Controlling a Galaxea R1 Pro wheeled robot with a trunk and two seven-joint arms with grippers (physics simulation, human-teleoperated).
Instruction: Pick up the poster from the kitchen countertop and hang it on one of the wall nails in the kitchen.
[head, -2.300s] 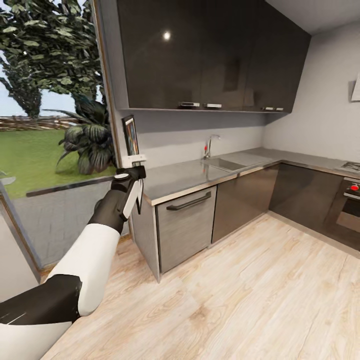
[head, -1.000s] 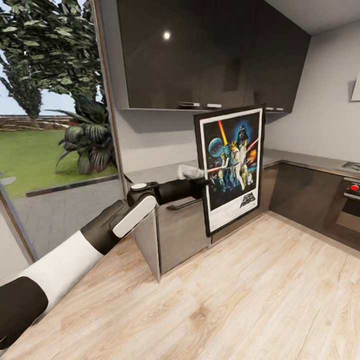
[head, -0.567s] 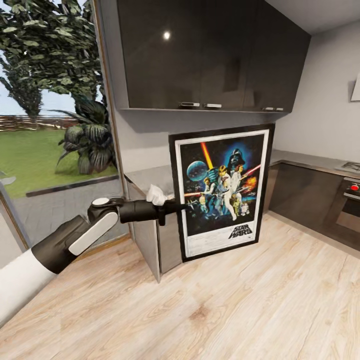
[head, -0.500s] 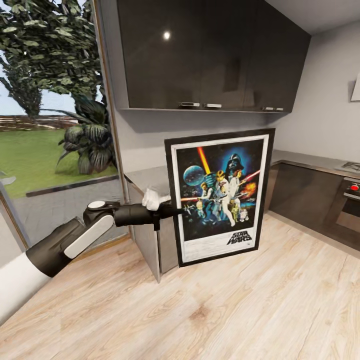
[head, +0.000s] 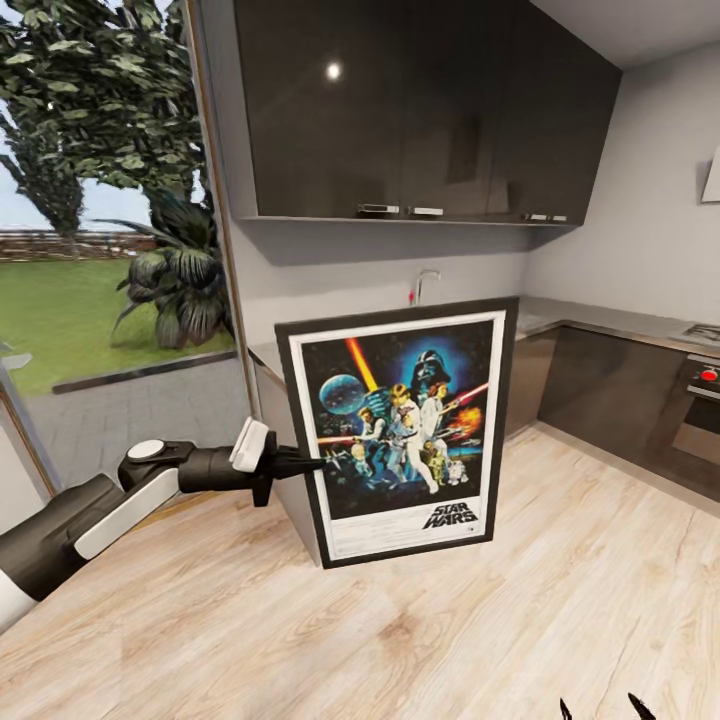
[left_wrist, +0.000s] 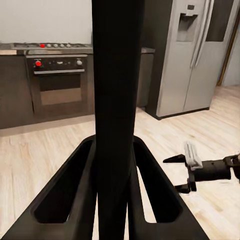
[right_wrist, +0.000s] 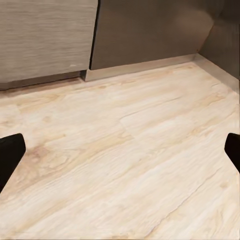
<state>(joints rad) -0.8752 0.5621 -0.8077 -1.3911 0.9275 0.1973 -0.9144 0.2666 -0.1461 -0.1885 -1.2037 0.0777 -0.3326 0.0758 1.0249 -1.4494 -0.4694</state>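
Note:
The poster (head: 400, 430), a framed Star Wars picture with a white border, hangs upright in the air in front of the cabinets, facing me. My left gripper (head: 300, 462) is shut on its left frame edge. In the left wrist view that edge is a black vertical bar (left_wrist: 115, 100) between the two fingers (left_wrist: 75, 195). The grey kitchen countertop (head: 590, 322) runs behind the poster, with its chrome tap (head: 425, 280) just above the frame. My right gripper (right_wrist: 120, 155) is open, low over the wood floor; its tips (head: 600, 708) peek in at the bottom of the head view.
Glossy dark upper cabinets (head: 420, 110) hang over the counter. An oven (head: 700, 405) with a red knob stands at the right; it also appears as the oven (left_wrist: 57, 80) beside a steel fridge (left_wrist: 192, 55). A large glass pane (head: 100, 250) is at the left. The plank floor (head: 450, 620) spreads in front.
The left arm took the poster off the counter end, swung it out to face me, then drew back left and down, carrying it closer. The tap shows again above the frame.

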